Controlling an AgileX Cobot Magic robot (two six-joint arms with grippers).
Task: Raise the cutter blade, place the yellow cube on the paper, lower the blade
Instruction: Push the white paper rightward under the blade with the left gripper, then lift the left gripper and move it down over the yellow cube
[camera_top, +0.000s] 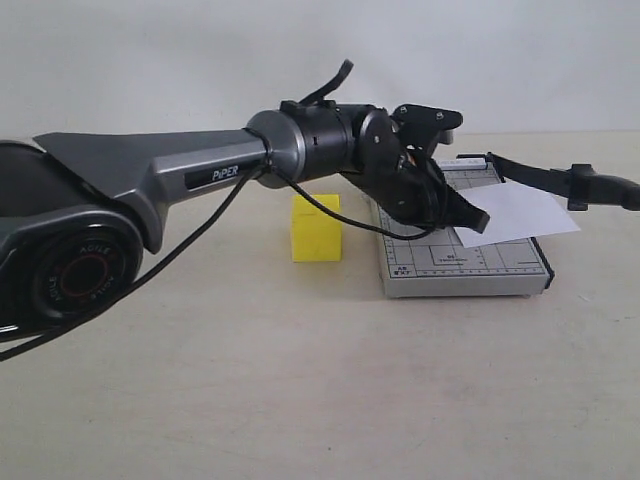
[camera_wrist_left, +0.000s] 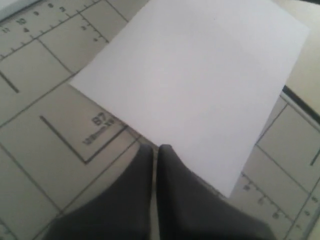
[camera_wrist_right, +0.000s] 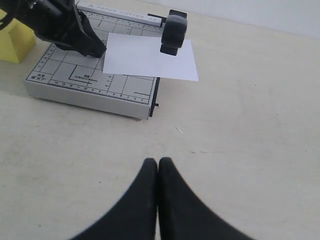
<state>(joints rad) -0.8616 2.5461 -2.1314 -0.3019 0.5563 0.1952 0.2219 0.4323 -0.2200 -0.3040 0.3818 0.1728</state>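
Note:
The yellow cube (camera_top: 316, 228) (camera_wrist_right: 17, 42) rests on the table just left of the grey gridded cutter base (camera_top: 440, 262) (camera_wrist_right: 75, 75). The white paper (camera_top: 520, 212) (camera_wrist_left: 200, 75) (camera_wrist_right: 150, 57) lies on the base and hangs over its right edge. The cutter blade (camera_top: 590, 185) (camera_wrist_right: 173, 32) is lifted above the paper, handle to the right. My left gripper (camera_top: 478, 218) (camera_wrist_left: 157, 147) (camera_wrist_right: 92, 47) is shut and empty, its tips at the paper's near-left edge over the base. My right gripper (camera_wrist_right: 158, 161) is shut on nothing, above bare table short of the cutter.
The left arm (camera_top: 200, 170) stretches across the scene over the cube and the cutter's left half. Beige tabletop (camera_top: 300, 380) surrounds the cutter, with a pale wall behind.

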